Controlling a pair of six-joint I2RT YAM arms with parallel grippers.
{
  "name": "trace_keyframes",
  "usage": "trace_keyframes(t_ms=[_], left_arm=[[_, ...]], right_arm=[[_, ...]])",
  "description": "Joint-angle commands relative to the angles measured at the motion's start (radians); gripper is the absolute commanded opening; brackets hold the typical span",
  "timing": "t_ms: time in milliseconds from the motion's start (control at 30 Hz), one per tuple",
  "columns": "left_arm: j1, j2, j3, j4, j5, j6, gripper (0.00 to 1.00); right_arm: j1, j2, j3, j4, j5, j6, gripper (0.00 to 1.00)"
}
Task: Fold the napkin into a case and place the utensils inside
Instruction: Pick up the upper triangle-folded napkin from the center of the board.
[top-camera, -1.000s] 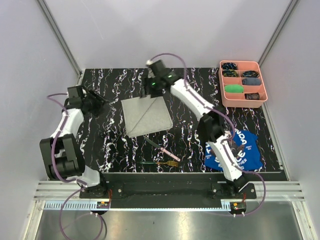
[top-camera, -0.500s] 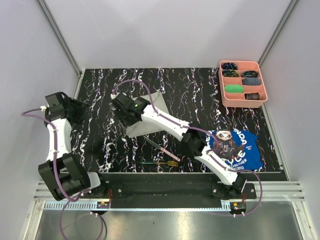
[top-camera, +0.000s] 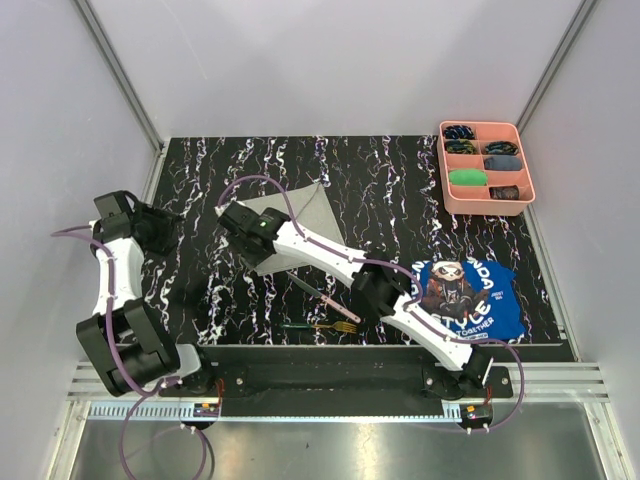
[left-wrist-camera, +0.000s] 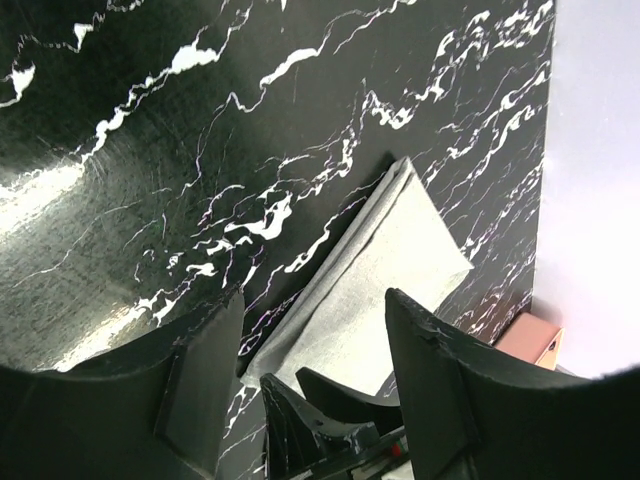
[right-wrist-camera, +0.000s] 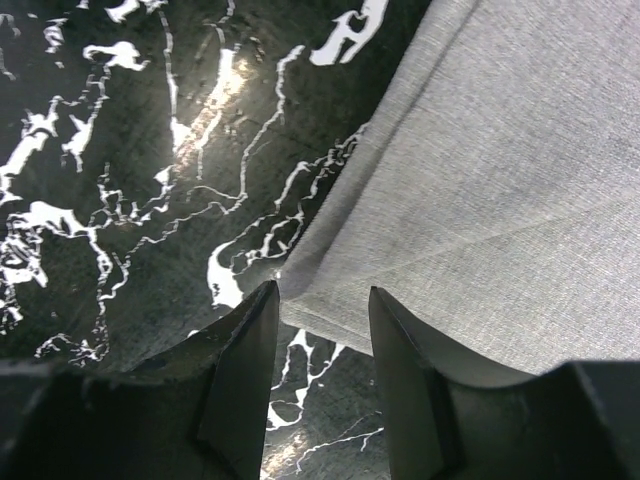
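A black table (top-camera: 400, 170) with white marbling fills the floor of a plain white-walled enclosure.

1. Near edge. The fork (top-camera: 320, 326), green-handled with gold tines, lies parallel to the front edge. The knife (top-camera: 322, 297), pink-handled with a dark blade, lies diagonally just behind it. Both are outside the cloth and untouched. A blue printed cloth (top-camera: 470, 300) lies to the right, under the right arm.

2. Middle. The napkin (top-camera: 312, 208) lies flat at the table's centre, already folded at least once; the left wrist view shows a doubled edge. The right arm reaches across it. The right end effector (right-wrist-camera: 320, 298) is open, its jaws parted on either side of the napkin's near-left corner and holding nothing. Whether the tips touch the cloth cannot be told.

3. Left side. The left end effector (left-wrist-camera: 310, 325) is partly open and empty, held well clear of the napkin and facing it.

4. Far right. A pink compartment tray (top-camera: 488, 207) sits in the corner and plays no part in this step.

Procedure for the step in hand, judged to be the corner pickup for the next fold:
- Bring the tips low enough to catch every layer at the corner, not the top one alone.
- Close fully before lifting.
- Lift only slightly, then carry the corner over in a low arc so the cloth does not drag or shift.
- Keep the fold clear of the knife blade.
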Motion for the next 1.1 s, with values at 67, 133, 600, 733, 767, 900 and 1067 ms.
trace_keyframes(t_ms=[67,133,600,733,767,900,1067], left_arm=[[0.008,0.024,-0.009,0.058,0.054,0.005,0.61],[0.008,0.025,-0.012,0.063,0.056,0.002,0.61],[0.009,0.06,-0.001,0.073,0.085,0.016,0.61],[0.009,0.068,-0.003,0.083,0.088,0.031,0.63],[0.008,0.068,-0.004,0.086,0.086,0.035,0.63],[0.009,0.076,-0.021,0.099,0.102,0.038,0.63],[0.008,0.091,-0.039,0.139,0.172,0.077,0.65]], right_arm=[[0.025,0.001,0.054,0.049,0.011,-0.038,0.5],[0.025,0.005,0.053,0.055,-0.001,-0.041,0.49],[0.016,0.048,-0.012,0.064,-0.012,-0.045,0.49],[0.013,0.024,-0.085,0.064,0.0,-0.058,0.46],[0.013,0.021,-0.11,0.066,0.006,-0.064,0.45],[0.013,0.019,-0.142,0.049,0.029,-0.096,0.38],[0.013,0.025,-0.165,0.049,0.086,-0.107,0.18]])
